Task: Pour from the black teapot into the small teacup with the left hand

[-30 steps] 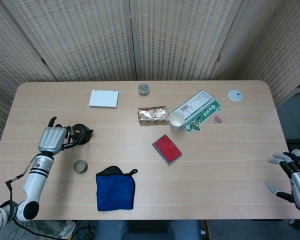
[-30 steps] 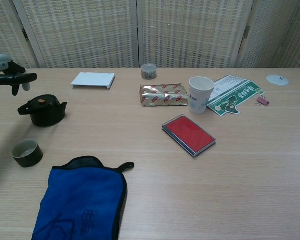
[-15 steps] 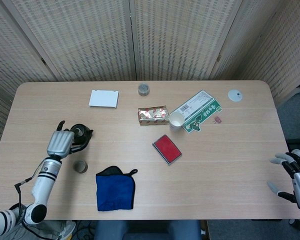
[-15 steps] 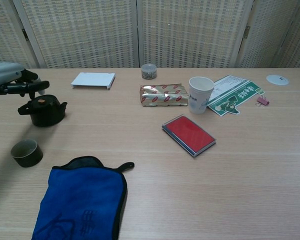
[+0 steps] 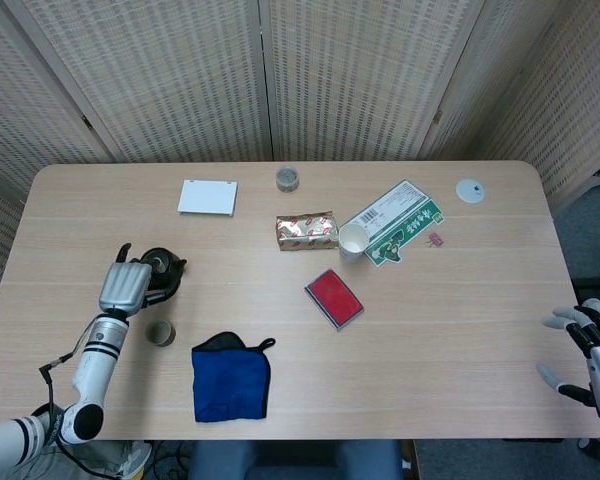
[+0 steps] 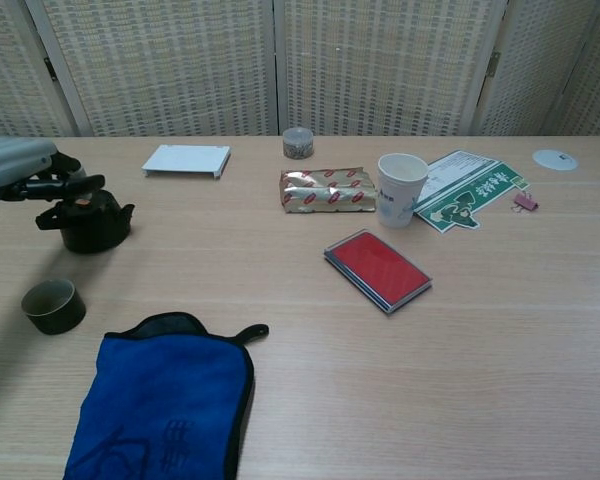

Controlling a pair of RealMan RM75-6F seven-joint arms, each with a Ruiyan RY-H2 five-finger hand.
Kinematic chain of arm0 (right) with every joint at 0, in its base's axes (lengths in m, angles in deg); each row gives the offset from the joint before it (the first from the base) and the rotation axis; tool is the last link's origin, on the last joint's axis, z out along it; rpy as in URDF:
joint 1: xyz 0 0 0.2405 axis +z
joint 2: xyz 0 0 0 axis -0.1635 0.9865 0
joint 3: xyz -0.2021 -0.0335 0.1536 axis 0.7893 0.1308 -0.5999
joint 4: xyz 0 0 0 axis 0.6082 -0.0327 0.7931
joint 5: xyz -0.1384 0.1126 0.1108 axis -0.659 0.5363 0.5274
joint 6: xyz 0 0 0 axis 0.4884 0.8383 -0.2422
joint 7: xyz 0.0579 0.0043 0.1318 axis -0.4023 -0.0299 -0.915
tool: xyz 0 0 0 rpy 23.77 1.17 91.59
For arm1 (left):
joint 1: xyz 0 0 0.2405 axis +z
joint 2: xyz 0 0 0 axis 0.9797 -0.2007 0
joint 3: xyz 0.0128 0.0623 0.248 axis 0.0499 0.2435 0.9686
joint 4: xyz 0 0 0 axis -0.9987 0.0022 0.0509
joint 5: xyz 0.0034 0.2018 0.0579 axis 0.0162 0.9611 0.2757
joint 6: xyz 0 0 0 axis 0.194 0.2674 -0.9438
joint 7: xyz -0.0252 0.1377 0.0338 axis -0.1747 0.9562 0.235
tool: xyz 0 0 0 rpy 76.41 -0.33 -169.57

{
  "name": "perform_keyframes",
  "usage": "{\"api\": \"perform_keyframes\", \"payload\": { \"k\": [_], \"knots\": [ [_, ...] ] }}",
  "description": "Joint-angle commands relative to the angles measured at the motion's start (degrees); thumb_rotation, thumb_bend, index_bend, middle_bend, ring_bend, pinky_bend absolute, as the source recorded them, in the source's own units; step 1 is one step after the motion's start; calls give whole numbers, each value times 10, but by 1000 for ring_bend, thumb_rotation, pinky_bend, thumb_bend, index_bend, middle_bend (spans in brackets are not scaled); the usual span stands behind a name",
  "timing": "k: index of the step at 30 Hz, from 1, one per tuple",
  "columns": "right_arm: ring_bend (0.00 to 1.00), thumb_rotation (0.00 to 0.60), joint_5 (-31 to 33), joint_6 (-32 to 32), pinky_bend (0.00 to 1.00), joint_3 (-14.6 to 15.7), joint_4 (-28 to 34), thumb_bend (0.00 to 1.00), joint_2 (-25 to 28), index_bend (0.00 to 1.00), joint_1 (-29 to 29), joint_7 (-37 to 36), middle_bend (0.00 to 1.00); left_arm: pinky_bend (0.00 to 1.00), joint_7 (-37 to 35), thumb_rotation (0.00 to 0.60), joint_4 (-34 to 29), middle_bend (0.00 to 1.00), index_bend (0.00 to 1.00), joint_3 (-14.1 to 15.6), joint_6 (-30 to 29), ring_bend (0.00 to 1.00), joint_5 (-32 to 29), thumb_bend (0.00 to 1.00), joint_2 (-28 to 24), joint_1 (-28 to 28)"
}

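The black teapot (image 5: 163, 271) (image 6: 92, 224) stands upright near the table's left edge. The small dark teacup (image 5: 161, 333) (image 6: 53, 305) sits just in front of it, towards me. My left hand (image 5: 125, 288) (image 6: 18, 167) hovers at the teapot's left side with its fingers (image 6: 68, 184) apart, reaching over the lid and handle; it holds nothing, and whether it touches the pot is unclear. My right hand (image 5: 592, 355) hangs off the table's front right corner with fingers spread and empty; the chest view does not show it.
A blue cloth (image 5: 230, 378) (image 6: 165, 395) lies right of the teacup. Mid-table are a red case (image 5: 333, 298), a paper cup (image 5: 352, 240), a foil packet (image 5: 307, 231) and a green-white package (image 5: 395, 222). A white box (image 5: 207, 196) and small tin (image 5: 287, 179) sit further back.
My left hand has moved right, from beside the teapot to over its top. The right hand has stayed essentially in place. Teapot and teacup have not moved.
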Motion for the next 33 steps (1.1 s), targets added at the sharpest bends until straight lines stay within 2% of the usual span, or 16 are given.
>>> {"api": "perform_keyframes", "payload": {
  "k": [1, 10, 33],
  "knots": [
    [163, 600, 0, 0, 226, 0, 0, 143, 0, 334, 0, 0, 264, 0, 2, 14, 6, 374, 370, 0, 3, 362, -5, 278, 4, 0],
    [163, 600, 0, -1, 226, 0, 0, 144, 0, 334, -1, -1, 264, 0, 11, 14, 22, 374, 384, 1, 8, 362, -13, 277, 14, -2],
    [163, 600, 1, 0, 226, -1, 2, 143, 0, 334, 0, 1, 264, 0, 28, 14, -5, 375, 412, 10, 13, 374, -29, 277, -1, 2]
  ]
}}
